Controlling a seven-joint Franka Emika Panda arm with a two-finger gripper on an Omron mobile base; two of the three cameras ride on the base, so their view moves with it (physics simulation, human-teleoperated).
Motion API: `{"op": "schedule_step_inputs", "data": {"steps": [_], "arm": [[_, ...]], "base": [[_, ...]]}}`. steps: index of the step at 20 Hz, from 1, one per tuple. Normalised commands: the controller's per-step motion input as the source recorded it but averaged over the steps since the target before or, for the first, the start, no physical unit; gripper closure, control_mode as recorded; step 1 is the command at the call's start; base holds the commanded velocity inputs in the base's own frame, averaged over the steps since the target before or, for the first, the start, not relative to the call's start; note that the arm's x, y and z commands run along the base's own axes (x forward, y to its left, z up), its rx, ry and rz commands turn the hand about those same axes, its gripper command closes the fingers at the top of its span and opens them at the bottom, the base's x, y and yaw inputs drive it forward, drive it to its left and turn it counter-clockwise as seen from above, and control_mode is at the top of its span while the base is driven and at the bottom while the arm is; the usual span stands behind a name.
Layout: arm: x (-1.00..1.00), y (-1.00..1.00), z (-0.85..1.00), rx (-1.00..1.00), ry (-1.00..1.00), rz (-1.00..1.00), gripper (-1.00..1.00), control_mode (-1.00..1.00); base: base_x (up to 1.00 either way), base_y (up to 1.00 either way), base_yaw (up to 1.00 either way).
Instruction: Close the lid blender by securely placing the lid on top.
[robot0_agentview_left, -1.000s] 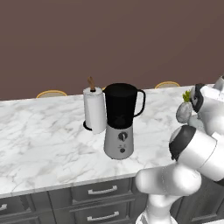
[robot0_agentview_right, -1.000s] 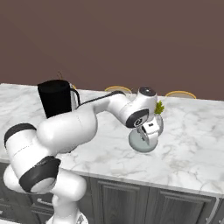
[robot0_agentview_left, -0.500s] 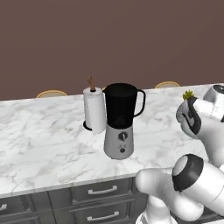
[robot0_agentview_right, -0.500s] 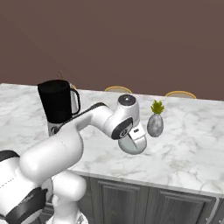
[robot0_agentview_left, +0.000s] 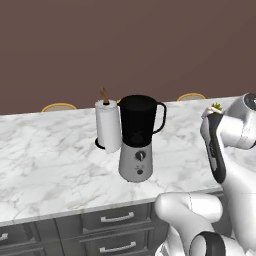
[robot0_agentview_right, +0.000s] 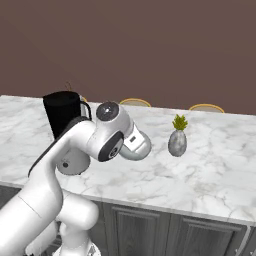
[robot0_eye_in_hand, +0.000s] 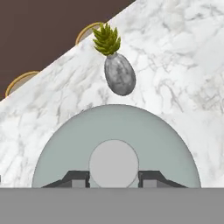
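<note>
1. Room: a plain dark brown wall (robot0_agentview_left: 125, 45) runs behind the full length of the work surface. Rounded tan chair backs (robot0_agentview_right: 134, 102) rise just above the far edge of the counter.
2. Surface: a white marble counter (robot0_agentview_left: 45, 155) with grey veining. Dark grey cabinet fronts (robot0_agentview_left: 115, 227) with pale bar handles sit below its near edge.
3. Robot: the white arm (robot0_agentview_right: 75, 150) bends over the near part of the counter, between the blender and a vase.
4. Task item, blender (robot0_agentview_left: 138, 140): it stands upright on the counter, black jar on a rounded silver-grey base, loop handle to the right in the left base view. The jar's rim is uncovered.
5. Paper towel roll (robot0_agentview_left: 108, 125): upright, just beside the blender on its left in the left base view. Whether the two touch cannot be told.
6. Task item, lid (robot0_eye_in_hand: 114, 144): a round pale grey-green cap with a lighter central knob, in front of the hand camera and above the marble, well apart from the blender.
7. Gripper (robot0_eye_in_hand: 113, 179): the two dark fingertips (robot0_eye_in_hand: 76, 178) stand narrowly apart, one on each side of the lid's knob, pinching it.
8. Vase (robot0_eye_in_hand: 119, 74): a small grey mottled vessel with a spiky yellow-green plant, standing beyond the lid near the counter's far edge.
</note>
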Motion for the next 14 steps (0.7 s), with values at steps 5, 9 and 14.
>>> {"op": "schedule_step_inputs", "data": {"steps": [5, 9, 14], "arm": [[0.00, 0.41, 1.00, -0.13, -0.12, 0.21, 1.00, -1.00], [0.00, 0.48, 1.00, -0.14, -0.08, 0.25, 1.00, -1.00], [0.00, 0.44, 1.00, -0.14, -0.07, 0.27, 1.00, -1.00]], "base": [[0.00, 0.00, 0.00], [0.00, 0.00, 0.00], [0.00, 0.00, 0.00]]}}
